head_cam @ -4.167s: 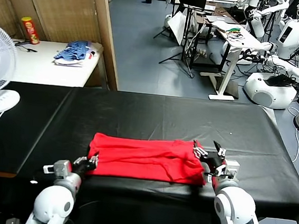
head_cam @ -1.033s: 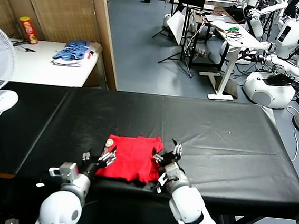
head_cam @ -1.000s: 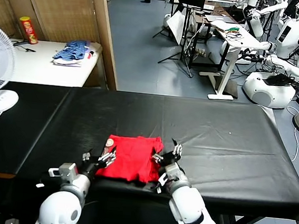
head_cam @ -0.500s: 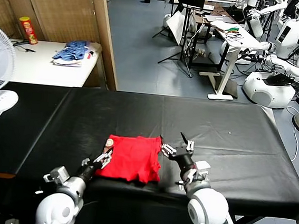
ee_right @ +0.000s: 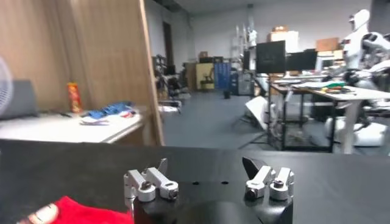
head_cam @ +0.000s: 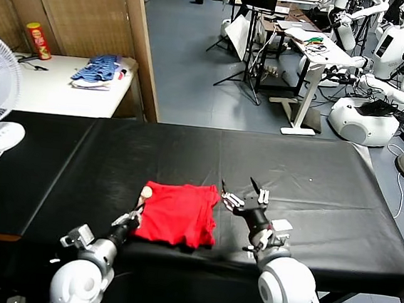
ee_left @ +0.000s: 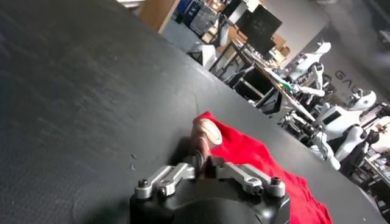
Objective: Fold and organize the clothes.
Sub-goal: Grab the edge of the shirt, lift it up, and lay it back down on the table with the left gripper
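Looking down from my head, I see the red T-shirt [head_cam: 176, 223] folded into a squarish bundle on the black table [head_cam: 313, 184], near its front edge, its slightly longer side running left to right. My left gripper [head_cam: 128, 223] is nearly closed at the shirt's near left edge. My left wrist view shows a pale round patch [ee_left: 211, 130] at the shirt's corner. My right gripper [head_cam: 246, 195] hovers spread wide just beside the shirt's right edge.
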`<state>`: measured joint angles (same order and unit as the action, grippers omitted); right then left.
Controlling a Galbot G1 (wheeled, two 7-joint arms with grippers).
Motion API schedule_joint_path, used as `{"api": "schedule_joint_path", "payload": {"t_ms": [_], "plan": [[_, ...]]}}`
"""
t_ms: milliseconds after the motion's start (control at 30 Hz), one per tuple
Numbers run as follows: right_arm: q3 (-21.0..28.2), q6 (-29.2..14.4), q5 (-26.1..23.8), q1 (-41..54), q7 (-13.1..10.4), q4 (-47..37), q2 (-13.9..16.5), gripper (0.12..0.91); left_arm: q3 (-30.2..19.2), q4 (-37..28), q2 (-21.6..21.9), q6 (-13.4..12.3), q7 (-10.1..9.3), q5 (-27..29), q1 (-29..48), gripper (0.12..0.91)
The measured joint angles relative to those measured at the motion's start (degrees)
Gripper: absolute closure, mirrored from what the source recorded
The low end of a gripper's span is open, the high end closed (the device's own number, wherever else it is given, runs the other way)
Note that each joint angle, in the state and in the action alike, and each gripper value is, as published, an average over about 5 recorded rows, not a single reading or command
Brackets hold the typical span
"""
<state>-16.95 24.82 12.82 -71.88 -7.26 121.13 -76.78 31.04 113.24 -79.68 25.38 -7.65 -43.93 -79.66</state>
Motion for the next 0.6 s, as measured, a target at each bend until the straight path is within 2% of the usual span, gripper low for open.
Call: {"api": "schedule_joint_path", "payload": {"t_ms": [133,267,400,600], "plan": [[-1.0,3.2,-5.7,-1.7,-1.1,1.2,-1.2,0.227,0.1,1.2,1.1,1.4,0.22,8.7,0.8,0.877],[-2.3,5.3,-11.9,-3.7,-1.0,2.4,-2.1,0.227,1.0,2.2,3.3,2.2,1.04,18.9,1.1,0.88],[-3.6,6.0,-13.8,-5.6,-0.9,3.7,-2.2,0.227,2.5,3.3,7.1,2.9,1.36,26.3,0.4,0.88],[-4.7,6.0,-14.3,-6.9,-0.8,4.0,-2.4,0.227,6.2,4.9,15.1,3.8,1.59,35.2,-1.3,0.88]]}}
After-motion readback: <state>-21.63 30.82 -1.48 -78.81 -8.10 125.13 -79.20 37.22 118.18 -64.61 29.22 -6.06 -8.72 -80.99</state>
